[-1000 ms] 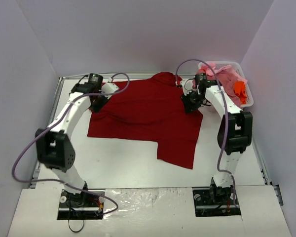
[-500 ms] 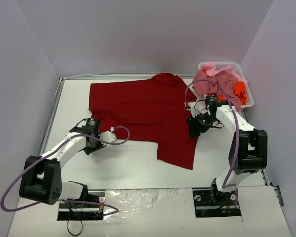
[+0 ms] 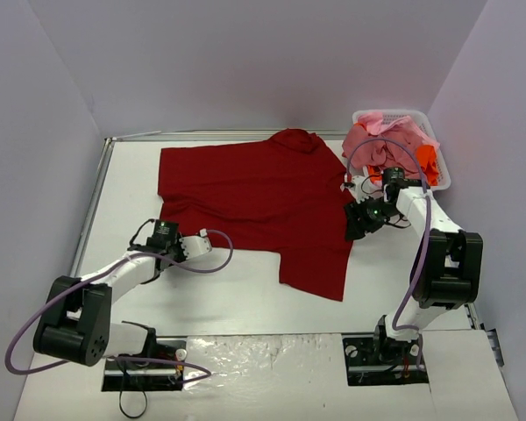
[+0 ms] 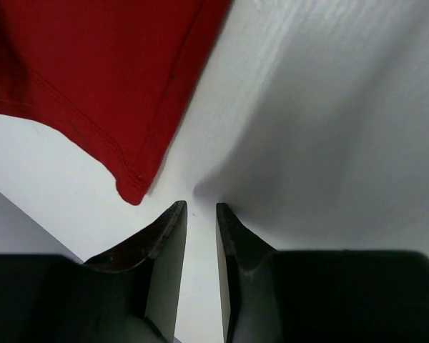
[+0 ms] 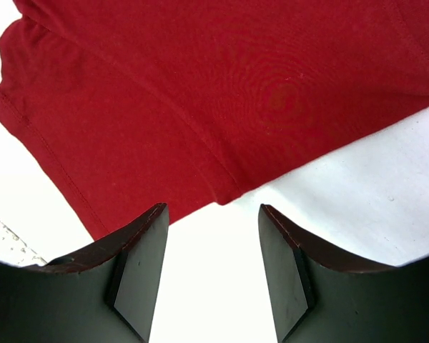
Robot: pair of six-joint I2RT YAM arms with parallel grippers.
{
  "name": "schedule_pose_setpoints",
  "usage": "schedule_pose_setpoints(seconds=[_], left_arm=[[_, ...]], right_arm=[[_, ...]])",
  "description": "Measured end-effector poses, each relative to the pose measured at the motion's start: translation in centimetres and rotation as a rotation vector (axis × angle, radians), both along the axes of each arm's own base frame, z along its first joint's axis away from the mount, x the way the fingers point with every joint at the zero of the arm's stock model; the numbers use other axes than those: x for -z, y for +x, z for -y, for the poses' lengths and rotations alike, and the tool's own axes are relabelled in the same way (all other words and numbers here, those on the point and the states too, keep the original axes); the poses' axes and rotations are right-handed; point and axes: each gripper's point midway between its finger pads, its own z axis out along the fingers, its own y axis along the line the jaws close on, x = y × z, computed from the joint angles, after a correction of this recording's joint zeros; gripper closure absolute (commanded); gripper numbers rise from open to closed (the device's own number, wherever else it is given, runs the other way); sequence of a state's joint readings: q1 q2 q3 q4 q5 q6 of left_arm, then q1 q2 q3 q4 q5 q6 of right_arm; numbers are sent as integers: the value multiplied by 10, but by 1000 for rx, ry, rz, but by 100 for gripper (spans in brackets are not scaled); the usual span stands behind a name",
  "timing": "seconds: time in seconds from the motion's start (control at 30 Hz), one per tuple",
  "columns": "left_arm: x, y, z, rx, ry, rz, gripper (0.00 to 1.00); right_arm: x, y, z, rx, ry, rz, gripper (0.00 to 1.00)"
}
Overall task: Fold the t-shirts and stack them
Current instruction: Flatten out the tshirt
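- The red shirt [image 3: 254, 197] lay spread flat on the far half of the counter [image 3: 245, 294], its collar toward the right and one longer flap reaching toward the near edge on the right.
- The pink shirts [image 3: 394, 140] and an orange shirt [image 3: 428, 160] sat heaped in the basket [image 3: 401, 112] at the far right corner.
- The left claw [image 4: 201, 211] sat low at the red shirt's near-left corner. Its jaws were narrow, with only a slim gap and nothing in it, and the cloth lay just beside the tips.
- The right claw [image 5: 211, 211] hung over the red shirt's right edge, jaws moderately wide and empty.
- The step looked like taking hold of both sides for a first fold.
- To do it well, the left claw would likely need to widen, reach the corner and pinch one layer.
- The right claw should then grip the edge opposite and both should lift together, so the cloth neither drags nor bunches.
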State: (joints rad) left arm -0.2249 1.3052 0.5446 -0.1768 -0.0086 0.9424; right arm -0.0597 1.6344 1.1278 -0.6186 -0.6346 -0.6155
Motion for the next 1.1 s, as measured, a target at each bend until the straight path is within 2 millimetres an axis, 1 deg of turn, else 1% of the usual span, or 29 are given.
schedule_pose_setpoints(seconds=[0.2, 0.4, 0.5, 0.57, 0.6, 0.7, 0.77, 0.87, 0.93, 0.97, 1.03, 1.07, 1.1], left_arm=[[-1, 17, -5, 11, 40, 120, 75], [-1, 43, -11, -7, 99, 203, 76], [-1, 56, -14, -20, 125, 225, 80], [-1, 63, -12, -22, 126, 225, 87], [-1, 64, -12, -22, 123, 218, 97], [0, 59, -8, -18, 102, 159, 98], [-2, 51, -1, -18, 56, 96, 98], [-21, 32, 15, -19, -61, 32, 98], [-51, 20, 26, -20, -153, 53, 98], [-69, 15, 31, -20, -201, 84, 98], [-99, 9, 39, -13, -272, 143, 98], [-108, 6, 41, -11, -297, 162, 98], [-112, 3, 42, -12, -310, 167, 98]], right_arm=[[1, 0, -1, -3, 5, -1, 49], [11, -1, -1, -4, 10, -38, 48], [14, -2, -1, -4, 11, -47, 48], [14, -2, -1, -5, 11, -46, 48], [14, -2, -1, -6, 10, -45, 48], [14, -2, -1, -8, 10, -44, 48], [14, -1, -1, -10, 9, -42, 48], [14, 0, 0, -11, 3, -36, 48], [15, 0, 1, -11, -2, -35, 48], [15, 0, 1, -11, -4, -34, 48], [13, 1, 3, -15, -15, -18, 47], [10, 2, 4, -21, -21, 0, 46], [7, 3, 5, -29, -27, 20, 43]])
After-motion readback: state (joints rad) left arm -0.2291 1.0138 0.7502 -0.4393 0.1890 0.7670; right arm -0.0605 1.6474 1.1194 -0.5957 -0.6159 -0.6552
